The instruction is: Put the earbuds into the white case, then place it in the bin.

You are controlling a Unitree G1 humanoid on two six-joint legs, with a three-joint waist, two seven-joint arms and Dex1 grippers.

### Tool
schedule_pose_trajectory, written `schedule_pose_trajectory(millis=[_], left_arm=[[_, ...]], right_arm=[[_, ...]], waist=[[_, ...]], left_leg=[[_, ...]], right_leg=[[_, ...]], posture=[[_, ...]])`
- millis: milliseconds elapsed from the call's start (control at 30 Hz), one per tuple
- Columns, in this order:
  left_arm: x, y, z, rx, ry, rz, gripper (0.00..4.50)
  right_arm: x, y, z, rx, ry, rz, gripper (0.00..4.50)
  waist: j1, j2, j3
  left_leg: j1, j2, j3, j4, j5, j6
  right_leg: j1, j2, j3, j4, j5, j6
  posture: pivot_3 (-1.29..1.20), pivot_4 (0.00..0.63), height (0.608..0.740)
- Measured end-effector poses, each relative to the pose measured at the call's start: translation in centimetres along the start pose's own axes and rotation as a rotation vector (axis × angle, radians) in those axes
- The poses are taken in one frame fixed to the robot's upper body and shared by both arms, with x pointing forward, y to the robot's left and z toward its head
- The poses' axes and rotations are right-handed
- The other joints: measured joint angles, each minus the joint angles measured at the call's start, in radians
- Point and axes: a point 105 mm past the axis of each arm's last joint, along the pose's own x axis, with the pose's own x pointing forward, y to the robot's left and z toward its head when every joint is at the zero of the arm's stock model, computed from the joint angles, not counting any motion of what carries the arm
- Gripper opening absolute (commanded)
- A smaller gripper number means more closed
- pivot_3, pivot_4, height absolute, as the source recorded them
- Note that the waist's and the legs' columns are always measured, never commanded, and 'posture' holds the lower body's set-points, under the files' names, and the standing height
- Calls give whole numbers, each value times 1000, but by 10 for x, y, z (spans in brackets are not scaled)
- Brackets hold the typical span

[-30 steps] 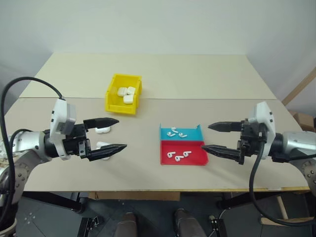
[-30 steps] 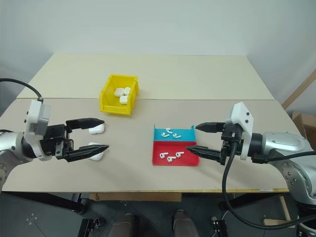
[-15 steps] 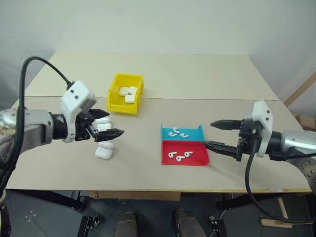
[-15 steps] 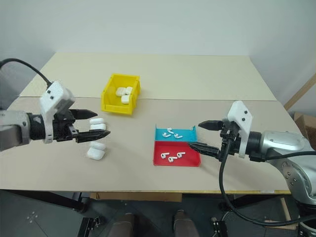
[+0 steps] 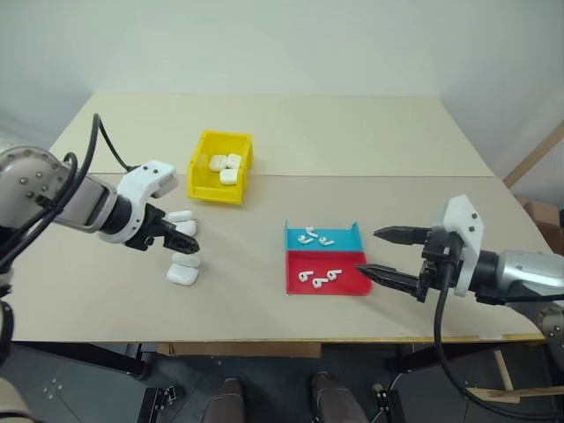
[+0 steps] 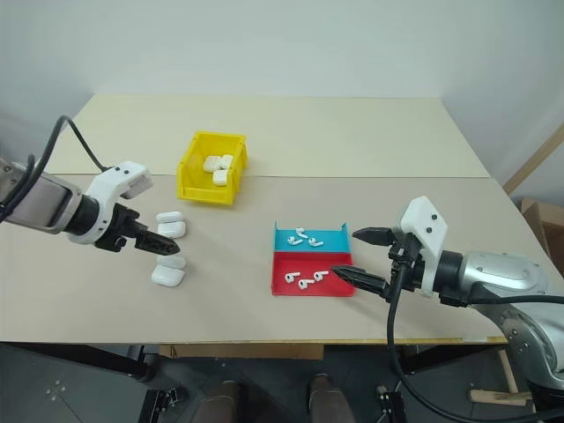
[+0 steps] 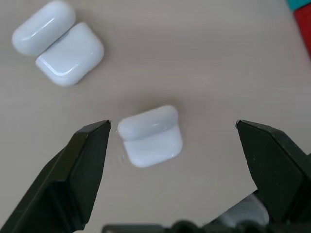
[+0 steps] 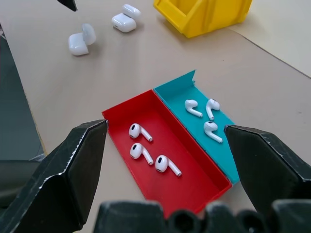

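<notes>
Each arm is a rounded silver-grey metal tube ending in a black wrist block topped by a white plastic camera housing. The left gripper [image 5: 183, 240] and right gripper [image 5: 381, 256] each carry two long, tapered matte-black fingers [image 7: 82, 165] with pointed tips. Black cables loop from both forearms. The left elbow joint shows small dark screw holes.

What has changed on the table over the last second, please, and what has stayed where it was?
The left gripper has swung from level to pointing steeply down and now hangs open over the open white case. The right gripper, open, has sunk slightly beside the tray. Nothing was gripped or released. Both loose cases, the earbuds in the tray and the yellow bin stayed put.
</notes>
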Motion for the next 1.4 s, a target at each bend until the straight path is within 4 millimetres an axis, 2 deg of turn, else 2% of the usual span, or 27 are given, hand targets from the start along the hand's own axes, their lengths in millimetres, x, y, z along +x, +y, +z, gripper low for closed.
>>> schedule_pose_trajectory(millis=[133, 467, 667, 800, 1167, 1267, 1367, 1400], left_arm=[[6, 1, -13, -2, 74, 17, 4500], [41, -2, -18, -31, 151, 40, 4500], [52, -2, -18, -30, 174, 68, 4500], [63, -1, -25, -43, 212, 83, 4500], [75, -2, -23, -48, 224, 118, 4500], [76, 0, -23, -58, 220, 125, 3887], [76, 1, -22, -61, 214, 131, 2953], [76, 1, -22, -63, 212, 130, 2814]], right_arm=[[2, 4, -1, 8, -10, 0, 4448], [3, 8, -1, 7, -15, -7, 4448], [3, 12, -1, 3, -17, -6, 4448], [4, 15, -1, 10, -22, 0, 4448], [4, 20, -3, 31, -28, 4, 4448], [4, 22, -4, 31, -29, 6, 4500], [4, 22, -4, 32, -30, 7, 4500], [4, 22, -4, 32, -30, 7, 4500]], waist=[[1, 0, 0], [7, 0, 0], [7, -1, -1], [7, -1, -1], [13, 0, -2], [16, -1, -2], [21, -1, -2], [22, -1, -2]], left_leg=[[1, 0, 0, 0, 0, -1], [-1, 0, 0, 0, 1, -1], [0, 0, 0, 0, 1, -1], [-1, 0, 0, 0, 1, -1], [1, -1, 0, 0, 1, -2], [2, -1, 0, 0, 1, -2], [2, -1, 0, 0, 1, -2], [2, -1, 0, 0, 1, -2]], right_leg=[[1, 0, 0, 0, 0, 0], [0, 0, 0, 0, 0, 0], [1, 0, 0, 0, 0, -1], [0, 0, 0, 0, 0, -1], [2, -1, 0, 0, 1, -1], [2, -1, 0, 1, 1, -1], [2, -1, 0, 0, 1, -1], [2, -1, 0, 0, 1, -1]], posture=[[0, 150, 740], [0, 150, 740], [0, 150, 740], [0, 150, 740], [0, 150, 740], [0, 150, 740], [0, 150, 740], [0, 150, 740]])
